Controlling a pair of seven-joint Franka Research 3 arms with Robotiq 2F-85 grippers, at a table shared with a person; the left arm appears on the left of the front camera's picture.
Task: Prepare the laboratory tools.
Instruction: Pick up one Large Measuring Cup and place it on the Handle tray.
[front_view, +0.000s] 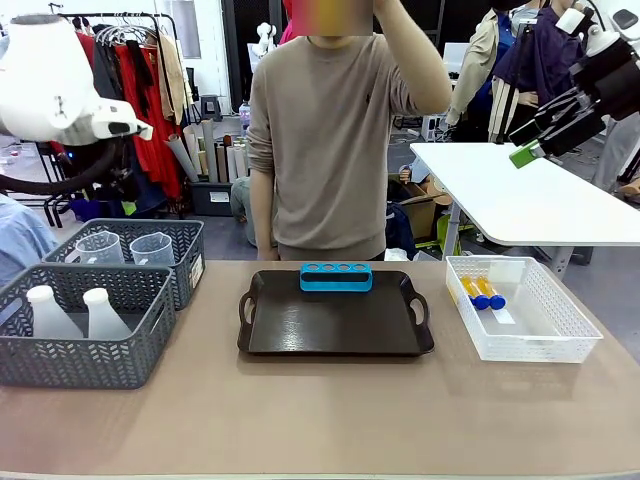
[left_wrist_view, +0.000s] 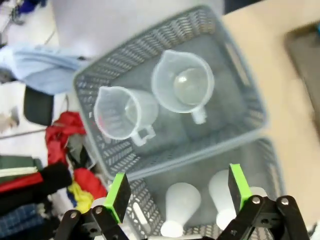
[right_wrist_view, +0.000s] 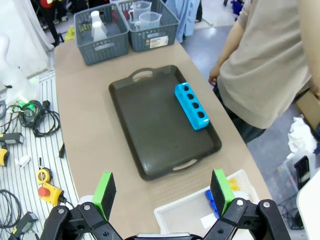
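2 slim test tubes, yellow liquid, blue caps: lying in white basket, right edge of table. 2 clear handled beakers, 2 whitish conical flasks: upright in grey baskets, left edge. Left gripper, right gripper: fingers spread apart, empty.

Tan table carries grey baskets, a dark tray and a white basket

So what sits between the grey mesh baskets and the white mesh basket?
The dark brown handled tray, carrying a blue four-hole rack, per the front view.
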